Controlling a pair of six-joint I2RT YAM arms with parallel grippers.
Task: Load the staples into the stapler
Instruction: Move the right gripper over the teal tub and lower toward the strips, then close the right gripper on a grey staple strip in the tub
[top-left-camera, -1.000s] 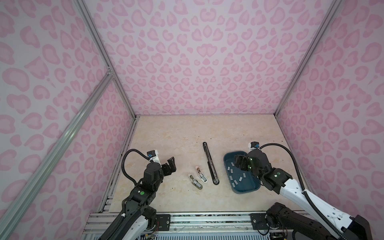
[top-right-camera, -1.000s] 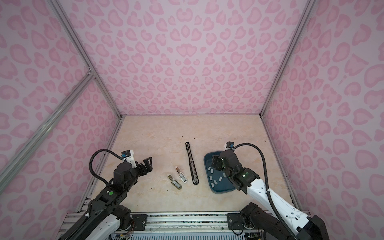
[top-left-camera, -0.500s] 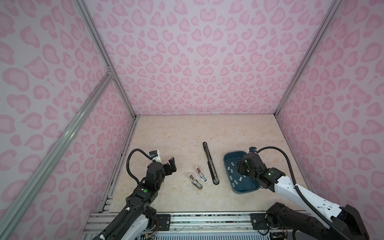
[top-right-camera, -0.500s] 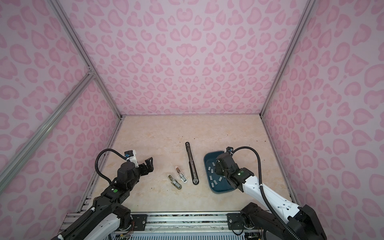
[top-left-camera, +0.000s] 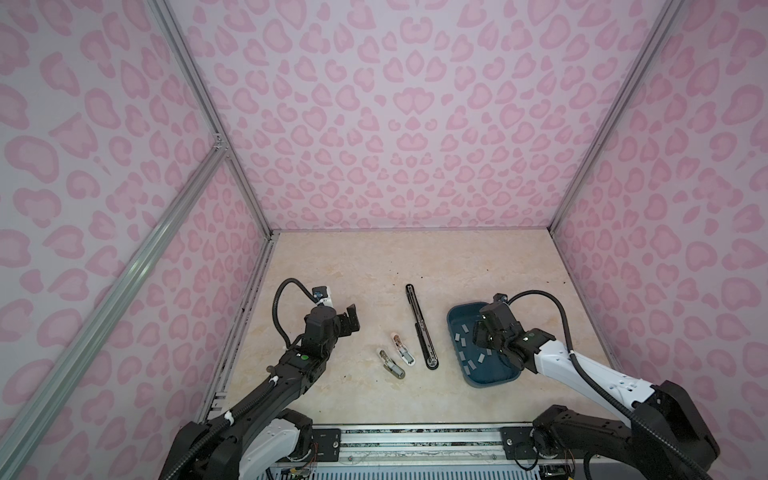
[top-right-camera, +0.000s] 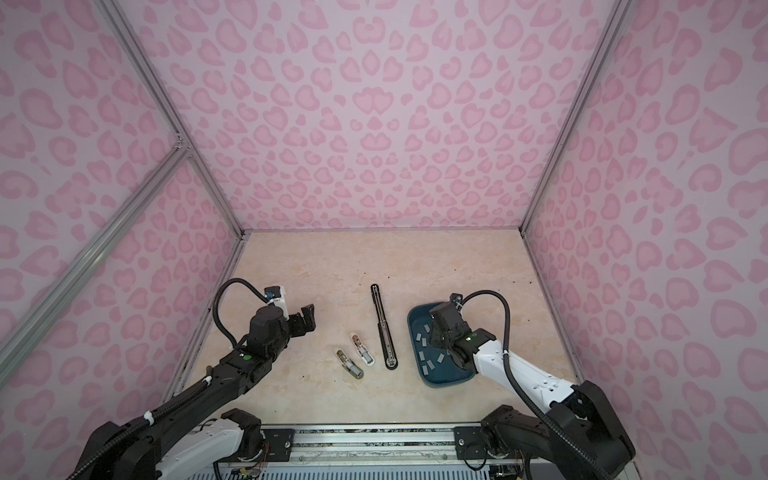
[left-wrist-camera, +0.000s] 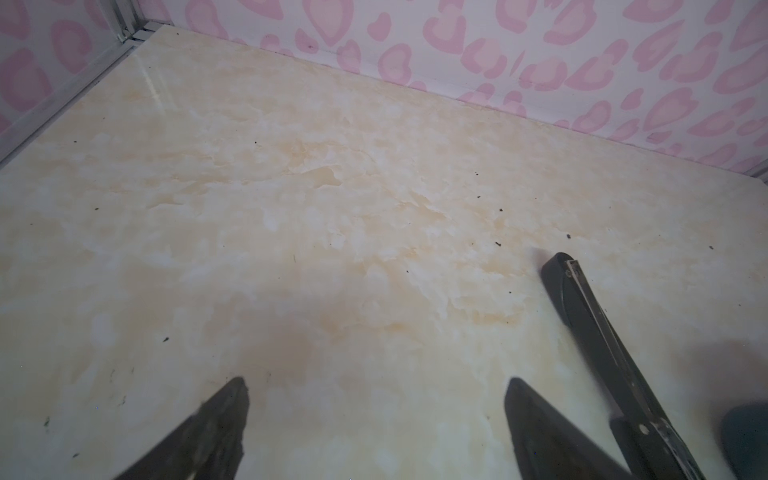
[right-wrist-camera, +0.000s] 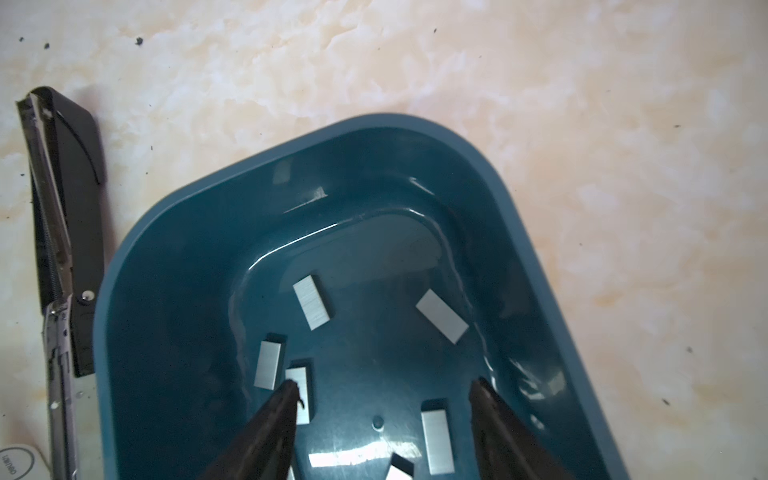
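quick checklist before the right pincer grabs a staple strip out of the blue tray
1. The right pincer is down inside the tray: ok.
2. Its jaws stand apart with nothing gripped: ok.
3. One strip of the staples lined up between the jaws: cannot tell; one fingertip overlaps a strip in the wrist view.
4. The long stapler lies opened flat beside the tray: ok.
5. The left pincer is open and empty above the table: ok.
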